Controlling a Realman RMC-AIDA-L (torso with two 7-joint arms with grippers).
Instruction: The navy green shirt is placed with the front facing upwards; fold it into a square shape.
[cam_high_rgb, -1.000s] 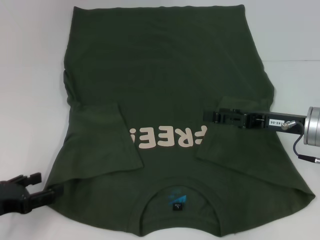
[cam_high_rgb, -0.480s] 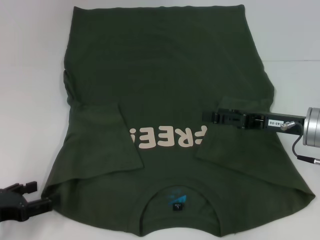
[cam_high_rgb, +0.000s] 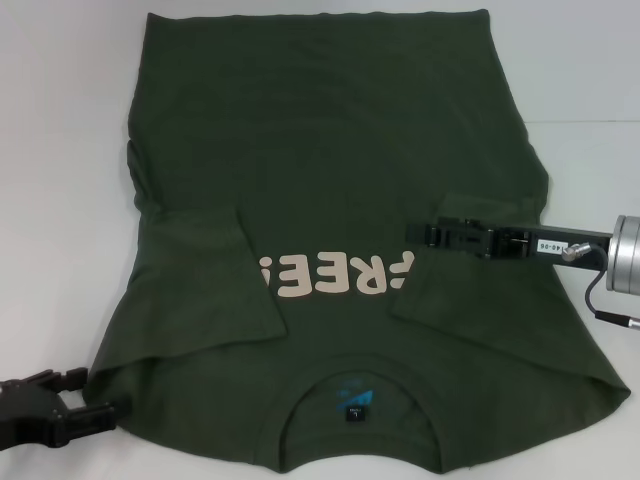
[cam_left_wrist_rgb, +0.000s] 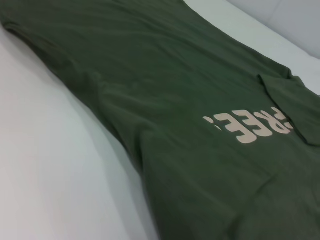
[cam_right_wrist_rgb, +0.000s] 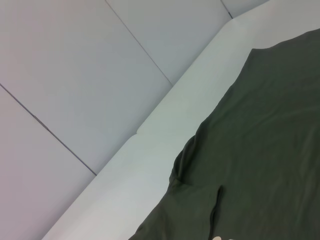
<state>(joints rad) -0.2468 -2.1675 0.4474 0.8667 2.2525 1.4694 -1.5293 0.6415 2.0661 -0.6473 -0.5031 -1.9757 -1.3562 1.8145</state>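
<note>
The navy green shirt (cam_high_rgb: 330, 250) lies spread flat, collar at 6 o'clock, both sleeves already folded in. The left gripper (cam_high_rgb: 85, 398) sits with fingers apart at the 8 o'clock shoulder corner, and the right gripper (cam_high_rgb: 425, 235) hovers at 3 o'clock, can't tell if it's open. If the left one only pinches the top layer, I reckon the fold drags crooked and the sleeve flops back out.

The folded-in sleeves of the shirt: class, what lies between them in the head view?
Between the left sleeve and right sleeve lies the cream lettering on the navy green shirt, seen in the head view.
</note>
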